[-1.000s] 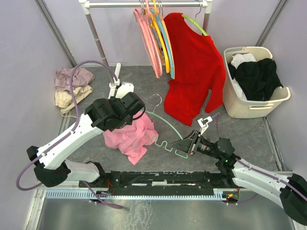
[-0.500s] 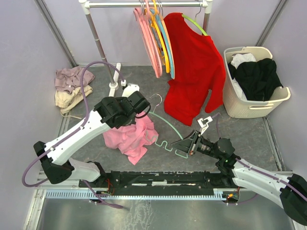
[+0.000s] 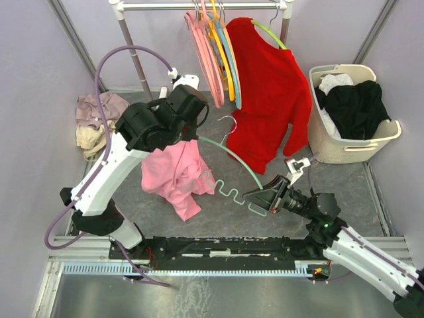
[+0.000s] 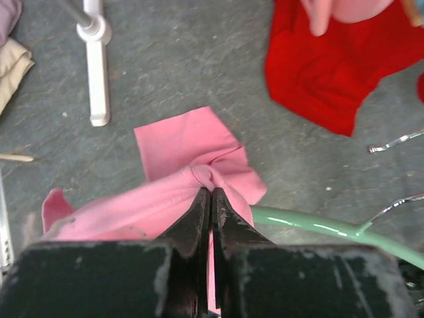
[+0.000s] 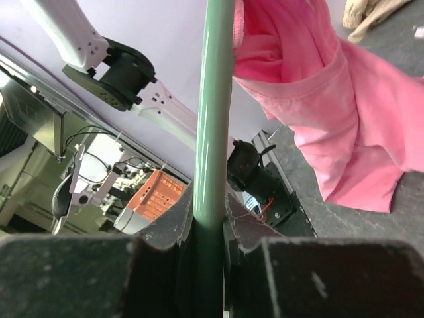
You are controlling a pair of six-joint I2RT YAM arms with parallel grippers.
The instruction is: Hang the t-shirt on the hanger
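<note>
The left pincer (image 3: 180, 140) is shut tight, its fingers (image 4: 199, 205) pinching a bunched fold at the top of the pink t-shirt (image 3: 175, 175). The t-shirt hangs straight down from that grip at the left middle of the grey counter (image 3: 344, 189); whether its lower edge touches the counter cannot be told. The right pincer (image 3: 262, 199) is also closed, clamped on the right end of the mint-green hanger (image 3: 233, 159), near where its wavy bar ends. From there the hanger slants far and left towards the left pincer. Its hook lies just beside the hem of the red shirt (image 3: 268, 99) on the rail. The hanger's left end is hidden at the t-shirt's right edge; whether it is inside the cloth or behind it cannot be told.
</note>
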